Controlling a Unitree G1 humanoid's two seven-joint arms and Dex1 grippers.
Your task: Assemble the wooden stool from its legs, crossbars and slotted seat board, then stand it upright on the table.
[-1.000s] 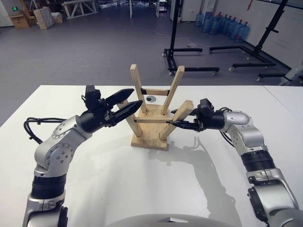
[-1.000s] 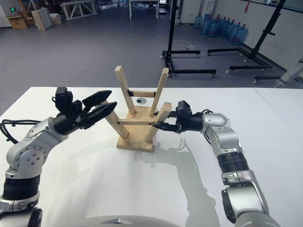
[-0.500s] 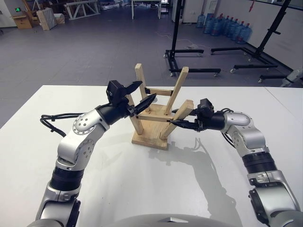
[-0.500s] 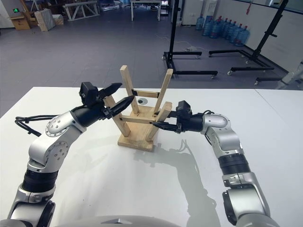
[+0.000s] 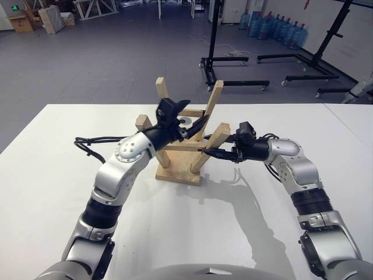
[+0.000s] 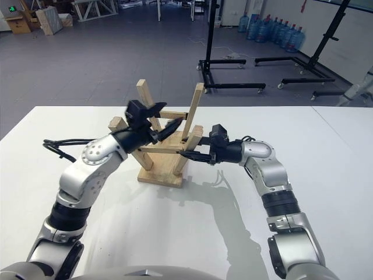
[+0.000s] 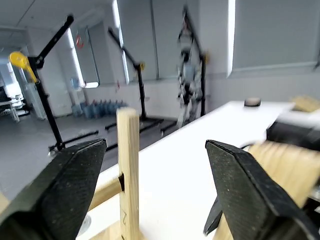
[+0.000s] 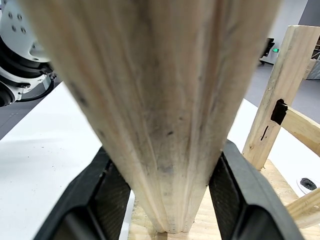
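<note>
Stool (image 5: 175,173): pale bare wood, grainy, matt. Table (image 5: 46,175): smooth, glossy white. Left pincer fingers (image 7: 70,185): black, matt.

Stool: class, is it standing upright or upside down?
Upside down: its seat board lies flat on the table, legs pointing up.

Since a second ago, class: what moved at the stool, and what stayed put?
The left tool swung in from the left over the stool, open, and now straddles a far leg without gripping. The right tool stays shut on the near right leg; the stool stays upside down.
</note>
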